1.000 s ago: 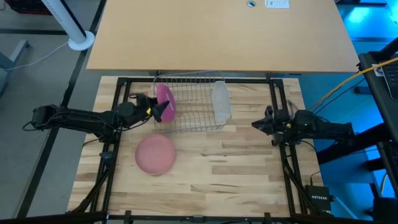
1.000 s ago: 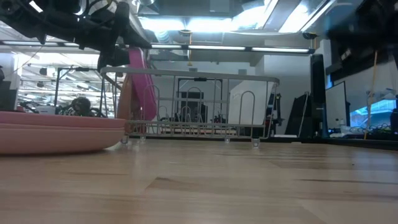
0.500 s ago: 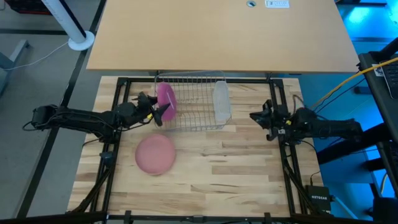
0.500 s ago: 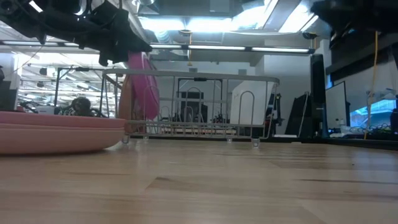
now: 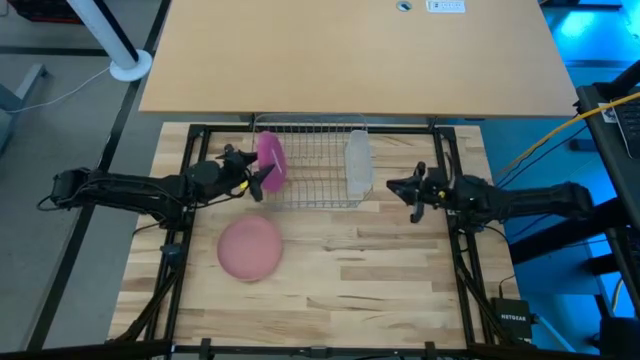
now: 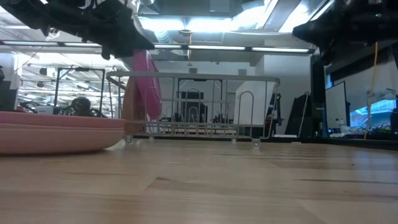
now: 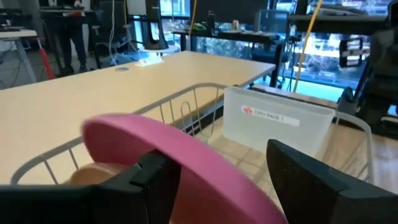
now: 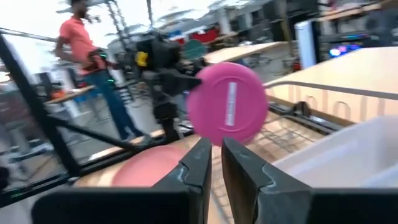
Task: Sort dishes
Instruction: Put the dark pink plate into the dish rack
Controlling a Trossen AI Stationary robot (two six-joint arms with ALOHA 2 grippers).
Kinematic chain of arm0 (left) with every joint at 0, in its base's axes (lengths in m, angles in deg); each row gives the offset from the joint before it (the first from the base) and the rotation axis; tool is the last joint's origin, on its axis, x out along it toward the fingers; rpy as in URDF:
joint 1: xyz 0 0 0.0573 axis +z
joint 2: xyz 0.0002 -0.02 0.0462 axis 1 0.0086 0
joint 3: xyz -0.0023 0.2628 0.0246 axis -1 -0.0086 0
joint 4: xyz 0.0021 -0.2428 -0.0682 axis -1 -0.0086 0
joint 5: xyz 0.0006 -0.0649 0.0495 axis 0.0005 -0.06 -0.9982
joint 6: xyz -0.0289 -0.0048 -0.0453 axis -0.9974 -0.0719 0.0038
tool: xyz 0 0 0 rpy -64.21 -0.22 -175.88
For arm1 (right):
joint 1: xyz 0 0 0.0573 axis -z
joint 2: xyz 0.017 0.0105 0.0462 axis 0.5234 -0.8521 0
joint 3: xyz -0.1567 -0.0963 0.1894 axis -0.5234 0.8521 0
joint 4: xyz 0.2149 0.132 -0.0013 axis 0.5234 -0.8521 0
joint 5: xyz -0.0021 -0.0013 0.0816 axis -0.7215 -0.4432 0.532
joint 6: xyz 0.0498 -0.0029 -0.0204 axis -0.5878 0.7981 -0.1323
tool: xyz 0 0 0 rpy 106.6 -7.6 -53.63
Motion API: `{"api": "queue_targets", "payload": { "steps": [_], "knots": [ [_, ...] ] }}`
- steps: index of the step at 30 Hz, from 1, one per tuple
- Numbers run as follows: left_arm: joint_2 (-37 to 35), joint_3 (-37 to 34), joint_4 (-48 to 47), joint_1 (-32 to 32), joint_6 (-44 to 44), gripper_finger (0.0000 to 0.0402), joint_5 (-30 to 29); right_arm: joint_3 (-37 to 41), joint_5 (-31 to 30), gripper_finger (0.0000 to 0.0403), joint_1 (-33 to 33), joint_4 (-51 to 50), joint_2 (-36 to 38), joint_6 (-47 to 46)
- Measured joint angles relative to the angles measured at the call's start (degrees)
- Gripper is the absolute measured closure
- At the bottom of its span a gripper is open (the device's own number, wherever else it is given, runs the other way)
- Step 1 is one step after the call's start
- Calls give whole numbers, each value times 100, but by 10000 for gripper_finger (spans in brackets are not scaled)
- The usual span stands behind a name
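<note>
Standing on edge in the wire dish rack [image 5: 310, 165], the round magenta plastic plate [image 5: 270, 160] could topple if the left gripper's [image 5: 248, 172] spread fingers catch it while withdrawing; the right gripper [image 5: 405, 190] hovers clenched, empty.

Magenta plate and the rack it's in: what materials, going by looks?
Magenta plate: likely plastic, smooth and opaque, even colour with a soft sheen. Rack: thin metal wire, light and shiny, an open grid you can see through. Neither is certain from looks alone.
</note>
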Motion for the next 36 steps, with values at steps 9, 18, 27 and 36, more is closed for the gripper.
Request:
{"api": "queue_targets", "payload": {
  "steps": [9, 18, 27, 36],
  "knots": [
    [0, 25, -31, -2, -160, 178, -9, 0, -884, 358, 250, 514, -1386, -246],
    [-7, 27, -114, -8, -600, 178, -18, 0, -720, 358, 783, 825, -2306, -773],
    [19, 27, 120, -7, -497, 178, -16, -9, -698, 358, 873, 1295, -2986, -867],
    [267, 34, -82, -11, -285, 178, -19, -2, -426, 358, 868, 1829, -3220, -859]
  ]
}}
